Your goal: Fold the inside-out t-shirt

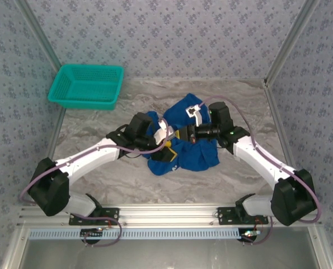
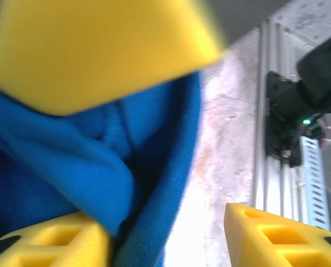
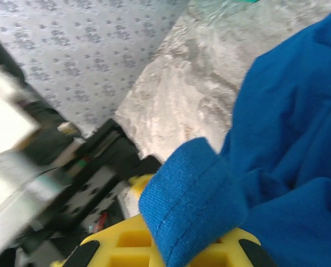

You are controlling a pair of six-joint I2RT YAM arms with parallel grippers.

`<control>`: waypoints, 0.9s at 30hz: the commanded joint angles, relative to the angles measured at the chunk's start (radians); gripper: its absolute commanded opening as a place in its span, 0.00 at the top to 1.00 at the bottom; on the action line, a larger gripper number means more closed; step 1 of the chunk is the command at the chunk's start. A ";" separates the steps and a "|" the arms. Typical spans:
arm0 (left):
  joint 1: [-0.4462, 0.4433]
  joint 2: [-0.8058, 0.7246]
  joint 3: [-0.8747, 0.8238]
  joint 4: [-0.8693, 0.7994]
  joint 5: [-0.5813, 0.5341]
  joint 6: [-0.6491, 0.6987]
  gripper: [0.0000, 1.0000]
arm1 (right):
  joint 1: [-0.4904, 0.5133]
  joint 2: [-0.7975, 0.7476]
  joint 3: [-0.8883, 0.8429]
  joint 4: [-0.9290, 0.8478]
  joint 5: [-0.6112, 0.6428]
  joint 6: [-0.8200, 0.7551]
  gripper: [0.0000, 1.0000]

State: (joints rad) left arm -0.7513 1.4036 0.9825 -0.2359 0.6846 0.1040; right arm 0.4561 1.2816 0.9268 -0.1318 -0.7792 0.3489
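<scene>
The shirt [image 1: 195, 154] lies crumpled on the table [image 1: 99, 180], bunched around and under both sets of fingers, which meet over its middle. The right gripper [image 1: 190, 134] is closed on the shirt: in its wrist view a stitched hem [image 3: 182, 217] folds over the yellow fingers [image 3: 126, 245] and the rest of the cloth spreads off to their right. The left gripper [image 1: 170, 136] has its jaws apart. In its wrist view blue cloth hangs against the left finger [image 2: 54, 242] and fills part of the gap, while bare table shows between the cloth's edge and the right finger [image 2: 276, 236]. The basket [image 1: 87, 85] sits well beyond the left gripper's fingers, at the far left.
</scene>
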 commanded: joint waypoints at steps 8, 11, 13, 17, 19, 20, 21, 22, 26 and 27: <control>-0.029 0.022 0.071 -0.011 0.405 -0.147 0.68 | 0.047 -0.085 -0.039 -0.029 0.342 -0.049 0.99; -0.072 0.043 0.077 0.006 0.432 -0.143 0.70 | 0.052 -0.078 -0.045 -0.048 0.394 -0.035 0.98; -0.092 0.075 0.094 -0.015 0.430 -0.135 0.70 | 0.050 -0.070 -0.051 -0.050 0.393 -0.028 0.97; -0.091 0.076 0.107 -0.040 0.273 -0.140 0.67 | 0.041 -0.070 -0.066 -0.062 0.337 -0.045 0.97; -0.074 0.032 0.064 0.032 0.165 -0.188 0.61 | 0.019 -0.077 -0.087 -0.057 0.260 -0.054 0.97; -0.061 0.012 0.042 0.064 0.133 -0.214 0.57 | 0.007 -0.083 -0.098 -0.050 0.206 -0.061 0.97; -0.044 -0.011 0.018 0.094 0.074 -0.249 0.56 | -0.005 -0.090 -0.113 -0.042 0.173 -0.065 0.97; -0.022 -0.033 -0.005 0.113 0.040 -0.273 0.55 | -0.017 -0.104 -0.135 -0.024 0.142 -0.066 0.97; 0.019 -0.095 -0.056 0.086 -0.233 -0.316 0.47 | -0.045 -0.145 -0.209 0.064 0.057 -0.059 0.98; 0.019 -0.097 -0.056 0.053 -0.339 -0.320 0.45 | -0.045 -0.151 -0.219 0.078 0.050 -0.062 0.98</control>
State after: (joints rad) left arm -0.7383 1.3376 0.9386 -0.1703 0.6266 -0.1680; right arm 0.4175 1.1671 0.7292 -0.1280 -0.6292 0.3046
